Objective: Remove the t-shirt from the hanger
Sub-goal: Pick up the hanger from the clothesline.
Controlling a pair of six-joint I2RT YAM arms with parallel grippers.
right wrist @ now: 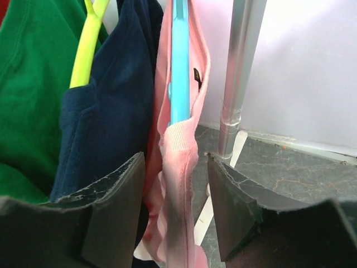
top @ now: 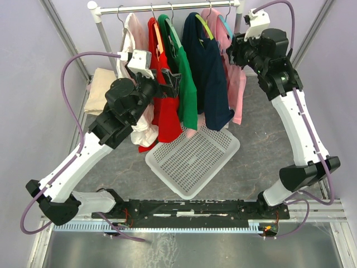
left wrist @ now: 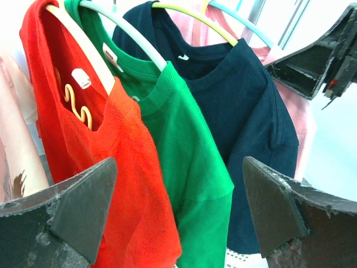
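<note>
**Open right gripper (right wrist: pixel 175 162) straddling the pink t-shirt (right wrist: pixel 178 139), nothing grabbed**

Up close on the right wrist camera, the two dark fingers (right wrist: pixel 117 212) sit either side of the pink t-shirt's collar edge. They're parted, and as far as I can see there's a sliver of gap on each side, so the cloth isn't pinched. That shirt hangs on a blue hanger (right wrist: pixel 179 56), last in the row, just beside the rack's metal pole (right wrist: pixel 240 72). Next along is a navy t-shirt (right wrist: pixel 111 111) on a yellow-green hanger (right wrist: pixel 83 50), then a green t-shirt (right wrist: pixel 28 84).

Over on the other side the left gripper (left wrist: pixel 177 167) is spread wide with nothing in it. It's facing the red t-shirt (left wrist: pixel 122 167) and the green one, and I can't tell for sure whether its tips brush the cloth.

From the top camera, I see all the shirts hanging off one rail (top: pixel 167 7) at the far end of the table. The left arm is reaching in at the red one and the right arm is at the pink end. A pale shirt (top: pixel 134 33) is the leftmost in the row. A white basket (top: pixel 215 173) sits on the table under the hems of the green and navy shirts. Some folded beige cloth (top: pixel 100 89) lies off to the left of the rack.
</note>
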